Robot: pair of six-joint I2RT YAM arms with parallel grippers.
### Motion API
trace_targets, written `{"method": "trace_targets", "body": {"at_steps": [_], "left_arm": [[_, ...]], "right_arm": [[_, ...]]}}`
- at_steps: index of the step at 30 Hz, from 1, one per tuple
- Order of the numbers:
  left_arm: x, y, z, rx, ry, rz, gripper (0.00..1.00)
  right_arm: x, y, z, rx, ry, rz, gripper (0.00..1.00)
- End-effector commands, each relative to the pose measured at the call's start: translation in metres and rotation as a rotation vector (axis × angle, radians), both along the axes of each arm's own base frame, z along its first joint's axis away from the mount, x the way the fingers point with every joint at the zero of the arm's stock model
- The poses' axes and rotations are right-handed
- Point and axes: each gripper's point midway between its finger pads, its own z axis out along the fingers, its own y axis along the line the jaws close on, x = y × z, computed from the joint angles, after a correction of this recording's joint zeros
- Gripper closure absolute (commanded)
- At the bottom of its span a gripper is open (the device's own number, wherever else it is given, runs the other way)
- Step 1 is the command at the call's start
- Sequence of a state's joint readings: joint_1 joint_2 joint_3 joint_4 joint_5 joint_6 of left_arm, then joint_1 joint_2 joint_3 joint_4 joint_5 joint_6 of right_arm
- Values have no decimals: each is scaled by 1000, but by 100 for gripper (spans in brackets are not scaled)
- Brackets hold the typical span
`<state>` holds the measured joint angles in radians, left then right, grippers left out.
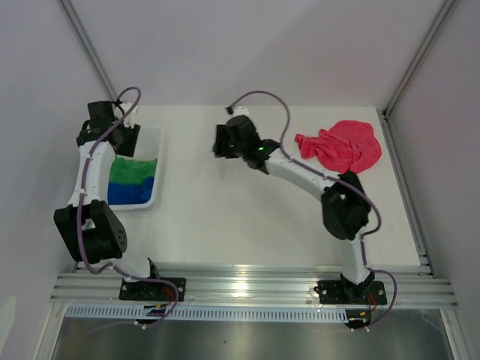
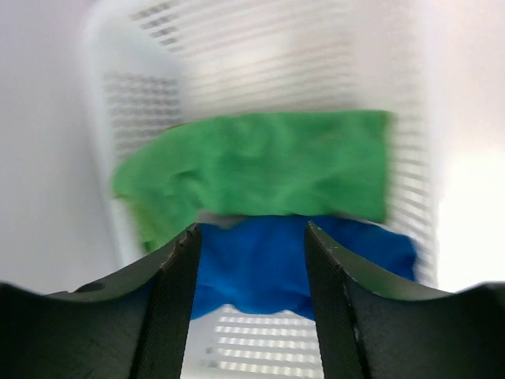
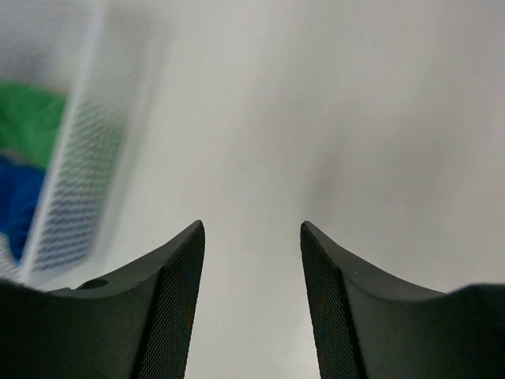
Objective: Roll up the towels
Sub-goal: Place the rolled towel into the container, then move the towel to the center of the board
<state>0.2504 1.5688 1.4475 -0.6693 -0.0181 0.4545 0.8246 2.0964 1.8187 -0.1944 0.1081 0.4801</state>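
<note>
At the far left of the white table point(image 1: 225, 225), a white plastic mesh basket point(image 1: 160, 154) held two soft microfibre towels. A bright green towel point(image 1: 132, 171) lay crumpled across its middle. A royal blue towel point(image 1: 132, 192) lay just nearer, touching the green one, at the near end of the basket. Over the far part of that basket hung the left gripper point(image 2: 252, 237), its black jaws released and parted, with nothing between them. The left wrist view looked past them onto the green and blue cloth below. Near the middle of the table, the right gripper point(image 3: 252, 233) hung over bare white surface, its jaws likewise spread and empty, the basket off to its left. Far right on the table lay a pink-red microfibre towel point(image 1: 341, 146), bunched in a loose heap, unrolled, apart from both grippers.
</note>
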Motion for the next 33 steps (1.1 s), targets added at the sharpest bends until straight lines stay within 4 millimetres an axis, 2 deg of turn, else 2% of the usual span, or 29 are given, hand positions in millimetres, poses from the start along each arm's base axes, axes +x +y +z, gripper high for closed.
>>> {"method": "trace_targets", "body": {"at_steps": [1, 2, 3, 4, 5, 7, 8, 9, 10, 11, 12, 14, 15, 16, 18, 19, 20, 21, 22, 23, 24, 25, 27, 28, 30, 31, 33], "left_arm": [[-19, -58, 11, -74, 36, -183, 41], [-23, -74, 10, -84, 55, -227, 39], [-25, -80, 12, -86, 60, -242, 38], [-25, -91, 16, -93, 58, -267, 37], [-26, -98, 17, -105, 63, -280, 36], [-29, -108, 19, -125, 78, -293, 35], [-29, -112, 19, -131, 81, -299, 33], [-30, -115, 20, -138, 84, -305, 33], [-33, -120, 18, -151, 102, -310, 32], [-34, -123, 18, -158, 105, -312, 32], [-36, -126, 18, -173, 110, -315, 32], [-39, -129, 16, -182, 117, -314, 32], [-42, -130, 15, -186, 122, -309, 32], [-43, -130, 15, -188, 122, -307, 32], [-47, -130, 11, -191, 131, -299, 31], [-48, -129, 10, -193, 134, -299, 31], [-49, -130, 10, -196, 134, -299, 31], [-51, -130, 8, -203, 138, -290, 31], [-51, -132, 7, -211, 139, -294, 31], [-52, -132, 7, -216, 142, -294, 31], [-53, -133, 6, -223, 147, -292, 30], [-53, -134, 5, -228, 148, -292, 30], [-54, -135, 2, -231, 156, -288, 30], [-53, -134, 1, -232, 156, -283, 30], [-54, -135, -1, -239, 161, -283, 30], [-54, -136, -1, -243, 162, -284, 30], [-55, -138, -1, -253, 166, -293, 30]], "right_arm": [[35, -139, 13, -142, -20, -281, 45], [31, -171, 2, -186, 5, -322, 43], [31, -199, -9, -237, 39, -366, 43], [35, -228, -15, -292, 45, -429, 41], [45, -267, -20, -319, 65, -506, 40], [49, -297, -35, -344, 104, -530, 38], [58, -319, -38, -352, 113, -548, 37], [65, -326, -53, -365, 139, -545, 36], [75, -332, -50, -358, 134, -553, 36], [84, -347, -55, -370, 146, -581, 35], [98, -353, -64, -381, 162, -601, 35], [112, -368, -78, -392, 189, -653, 34], [115, -380, -104, -409, 255, -684, 34], [129, -383, -99, -394, 245, -706, 34], [133, -391, -118, -422, 288, -730, 33], [133, -392, -143, -446, 334, -721, 34], [142, -387, -143, -429, 333, -706, 34], [138, -385, -154, -442, 369, -691, 35], [137, -384, -162, -442, 389, -684, 41], [134, -381, -176, -442, 417, -671, 47], [131, -374, -182, -422, 430, -647, 56], [130, -367, -180, -406, 425, -628, 73], [122, -351, -186, -390, 411, -567, 87], [117, -333, -185, -421, 388, -502, 98], [104, -307, -179, -447, 359, -398, 100], [92, -275, -177, -484, 324, -286, 100], [67, -235, -164, -476, 273, -128, 100]]}}
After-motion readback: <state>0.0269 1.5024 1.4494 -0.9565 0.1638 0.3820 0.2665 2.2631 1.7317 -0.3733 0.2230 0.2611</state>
